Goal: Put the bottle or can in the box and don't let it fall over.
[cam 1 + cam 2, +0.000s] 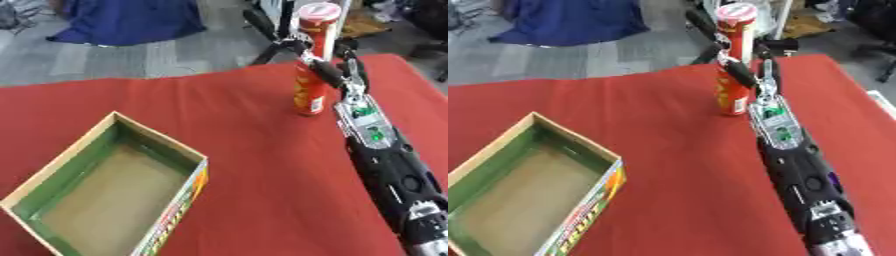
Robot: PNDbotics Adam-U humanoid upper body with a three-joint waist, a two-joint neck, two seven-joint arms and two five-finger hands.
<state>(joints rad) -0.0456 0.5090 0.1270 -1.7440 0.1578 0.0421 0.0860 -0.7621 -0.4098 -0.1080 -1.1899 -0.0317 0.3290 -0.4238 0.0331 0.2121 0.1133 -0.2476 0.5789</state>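
Even, bright light w/ faint shadows; both views soft, blurry throughout, no glare.

So the box (105, 190) sits on the worktop (254, 165) at the near left, open side up, nothing in it. The can (312, 60) stands upright on the worktop toward the far right, well apart from the box. The right hand (337, 70) comes in from the near right along the worktop's right side, and its fingers (325, 74) are open on either side of the can about halfway up. Behind the worktop's far edge there's floor, with a draped heap (131, 20) off to the far left
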